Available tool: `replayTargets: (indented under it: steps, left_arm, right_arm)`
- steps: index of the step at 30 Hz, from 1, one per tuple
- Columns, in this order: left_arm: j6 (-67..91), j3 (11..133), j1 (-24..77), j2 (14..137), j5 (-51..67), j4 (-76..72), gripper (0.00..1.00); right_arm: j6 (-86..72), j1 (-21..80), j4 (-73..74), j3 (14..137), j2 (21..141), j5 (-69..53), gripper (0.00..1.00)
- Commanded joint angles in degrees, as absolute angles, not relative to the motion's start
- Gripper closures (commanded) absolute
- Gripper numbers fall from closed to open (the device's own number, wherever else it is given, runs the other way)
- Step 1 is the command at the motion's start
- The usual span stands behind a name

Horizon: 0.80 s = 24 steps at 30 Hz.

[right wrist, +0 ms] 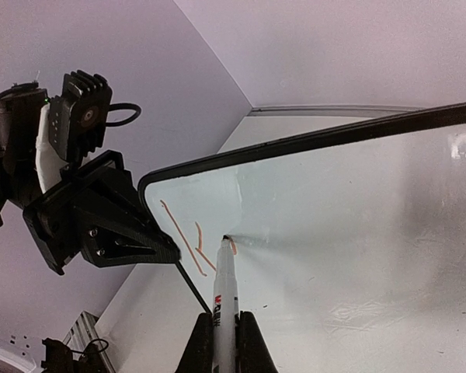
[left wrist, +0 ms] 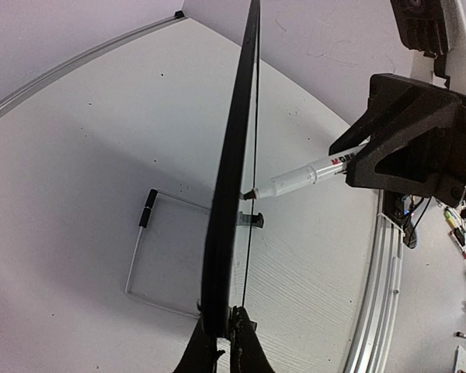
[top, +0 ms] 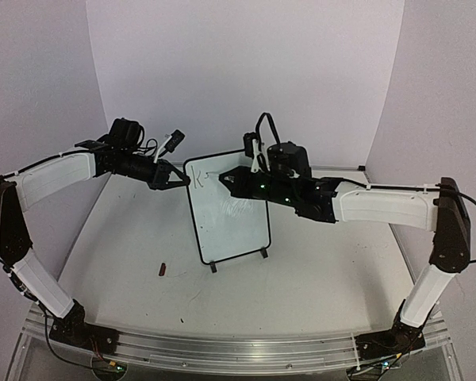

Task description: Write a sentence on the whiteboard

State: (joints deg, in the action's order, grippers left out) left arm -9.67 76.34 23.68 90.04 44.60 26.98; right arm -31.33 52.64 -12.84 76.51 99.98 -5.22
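Whiteboard (top: 232,226): upright on its two feet mid-bench (top: 325,278), top left corner pinched in left claw (top: 177,180). Right claw (top: 232,181) clamped on marker (right wrist: 224,291), nib touching the board face near that corner, just beside the first thin strokes of the sentence (right wrist: 188,237). Judged barely begun. For clean letters: press lightly and evenly, brace firmly with the left grip against tipping, work rightward in small strokes, lift between words.
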Motion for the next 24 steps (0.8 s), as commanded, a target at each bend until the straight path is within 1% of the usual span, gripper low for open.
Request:
replayTargets:
  steps: [1, 11, 24]
  left_arm:
    - [-12.63, 75.58, 23.85, 88.33, 42.83, 27.77, 1.0]
    - [-12.7, 75.5, 23.83, 88.33, 42.86, 27.76, 1.0]
    - [-12.69, 75.5, 23.82, 87.98, 42.72, 27.88, 1.0]
  right_arm:
    - [-31.88, 52.41, -14.77, 78.08, 100.75, -6.43, 1.0]
    - [-32.83, 52.45, -14.31, 76.48, 101.51, -7.87, 1.0]
    - [-34.27, 52.47, -14.24, 72.92, 100.32, -6.86, 1.0]
